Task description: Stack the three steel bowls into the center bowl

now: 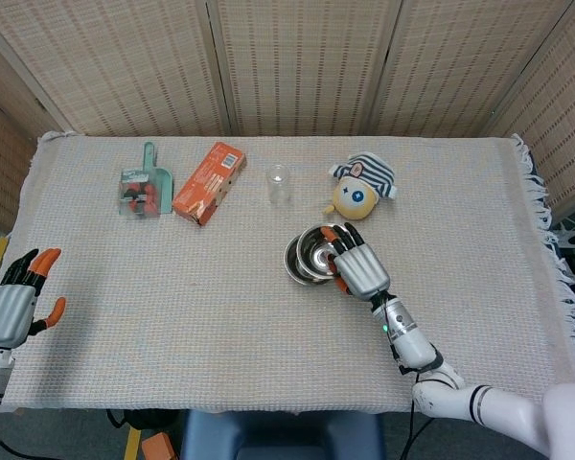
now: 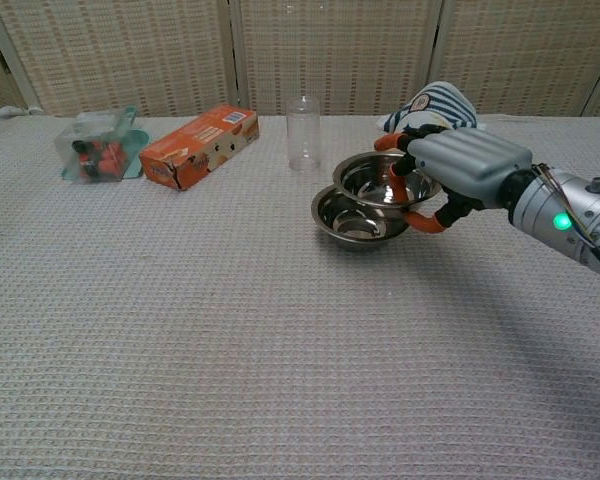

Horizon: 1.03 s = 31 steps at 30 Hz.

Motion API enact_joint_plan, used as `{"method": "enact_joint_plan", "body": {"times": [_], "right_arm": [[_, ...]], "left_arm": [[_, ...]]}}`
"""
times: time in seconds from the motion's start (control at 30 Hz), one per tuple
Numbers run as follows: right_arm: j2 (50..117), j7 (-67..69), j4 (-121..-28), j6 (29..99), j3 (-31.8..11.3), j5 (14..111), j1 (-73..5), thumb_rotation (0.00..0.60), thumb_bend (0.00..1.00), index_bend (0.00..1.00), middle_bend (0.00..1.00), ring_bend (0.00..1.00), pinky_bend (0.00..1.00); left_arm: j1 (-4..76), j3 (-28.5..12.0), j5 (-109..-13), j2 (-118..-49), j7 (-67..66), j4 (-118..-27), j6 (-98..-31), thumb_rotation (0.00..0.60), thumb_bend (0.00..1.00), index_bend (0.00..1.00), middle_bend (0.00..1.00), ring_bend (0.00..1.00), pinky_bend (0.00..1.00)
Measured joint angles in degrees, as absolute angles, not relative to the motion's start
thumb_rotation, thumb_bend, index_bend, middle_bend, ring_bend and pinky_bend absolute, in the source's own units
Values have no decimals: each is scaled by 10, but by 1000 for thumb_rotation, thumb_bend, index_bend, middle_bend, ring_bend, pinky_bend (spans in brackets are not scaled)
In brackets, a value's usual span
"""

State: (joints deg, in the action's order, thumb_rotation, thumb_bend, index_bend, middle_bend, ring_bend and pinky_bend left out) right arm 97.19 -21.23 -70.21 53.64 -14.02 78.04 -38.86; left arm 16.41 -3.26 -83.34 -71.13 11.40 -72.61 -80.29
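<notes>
Two steel bowls show: the right hand point(image 2: 458, 170), fingers point(image 2: 420, 218) gripping one bowl point(image 2: 380, 183), holds it just above the center bowl point(image 2: 352, 217), unreleased; left hand point(image 1: 11, 305) open.

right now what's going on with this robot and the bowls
The right hand holds a steel bowl by its rim just above the center bowl on the table, about to nest it inside; it is not set down yet. The left hand hangs open off the table's near left edge, holding nothing. Along the far side sit a plush toy, a clear cup, an orange box and a green scoop, all untouched.
</notes>
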Motion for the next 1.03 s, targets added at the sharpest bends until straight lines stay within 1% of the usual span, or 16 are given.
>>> {"method": "enact_joint_plan", "body": {"times": [0.03, 0.07, 0.2, 0.23, 0.3, 0.33, 0.37, 0.47, 0.53, 0.67, 0.7, 0.77, 0.8, 0.93, 1.0, 1.03], "right_arm": [[977, -209, -695, 531, -140, 777, -393, 600, 458, 383, 67, 0, 0], [980, -205, -688, 527, -141, 775, -395, 600, 458, 371, 67, 0, 0], [994, -174, -664, 521, -140, 774, -408, 600, 452, 365, 67, 0, 0], [997, -167, -659, 521, -140, 776, -410, 600, 429, 326, 56, 0, 0], [1000, -151, -654, 522, -136, 780, -415, 600, 351, 170, 23, 0, 0], [999, -148, -655, 521, -133, 781, -416, 600, 274, 60, 5, 0, 0], [996, -146, -659, 521, -131, 780, -415, 600, 206, 7, 0, 0, 0], [975, -148, -687, 526, -124, 778, -405, 600, 85, 0, 0, 0, 0], [948, -153, -723, 538, -117, 774, -389, 600, 57, 0, 0, 0, 0], [870, -162, -810, 578, -100, 758, -337, 600, 50, 0, 0, 0, 0], [844, -164, -836, 600, -94, 753, -317, 600, 50, 0, 0, 0, 0], [812, -170, -865, 640, -87, 749, -287, 600, 50, 0, 0, 0, 0], [800, -175, -875, 671, -83, 747, -268, 600, 50, 0, 0, 0, 0], [777, -195, -885, 783, -67, 745, -196, 600, 50, 0, 0, 0, 0], [762, -209, -894, 829, -59, 740, -157, 600, 50, 0, 0, 0, 0], [754, -215, -901, 841, -56, 738, -144, 600, 50, 0, 0, 0, 0]], "left_arm": [[164, -33, -832, -710, 116, -728, -799, 600, 447, 0, 38, 0, 104], [164, -33, -831, -708, 117, -730, -797, 600, 447, 0, 33, 0, 106], [161, -37, -830, -705, 118, -735, -798, 600, 446, 0, 29, 0, 108], [160, -38, -831, -705, 118, -735, -801, 600, 446, 0, 29, 0, 108], [159, -40, -833, -705, 118, -736, -805, 600, 446, 0, 29, 0, 108], [158, -41, -834, -706, 117, -735, -806, 600, 446, 0, 29, 0, 109], [158, -41, -834, -706, 117, -734, -806, 600, 446, 0, 29, 0, 108], [156, -42, -834, -704, 113, -735, -805, 600, 445, 0, 27, 0, 108], [154, -42, -835, -701, 111, -739, -806, 600, 444, 0, 25, 0, 109], [151, -39, -836, -693, 106, -755, -805, 600, 442, 0, 21, 0, 111], [150, -39, -836, -690, 104, -761, -804, 600, 441, 0, 21, 0, 111], [149, -37, -834, -685, 94, -771, -800, 600, 441, 0, 21, 0, 112], [148, -37, -832, -683, 88, -776, -798, 600, 441, 0, 20, 0, 112], [146, -40, -822, -682, 55, -786, -795, 600, 441, 0, 11, 0, 112], [145, -42, -818, -684, 41, -788, -795, 600, 441, 0, 3, 0, 112], [145, -43, -816, -686, 32, -789, -796, 600, 441, 0, 1, 0, 112]]}}
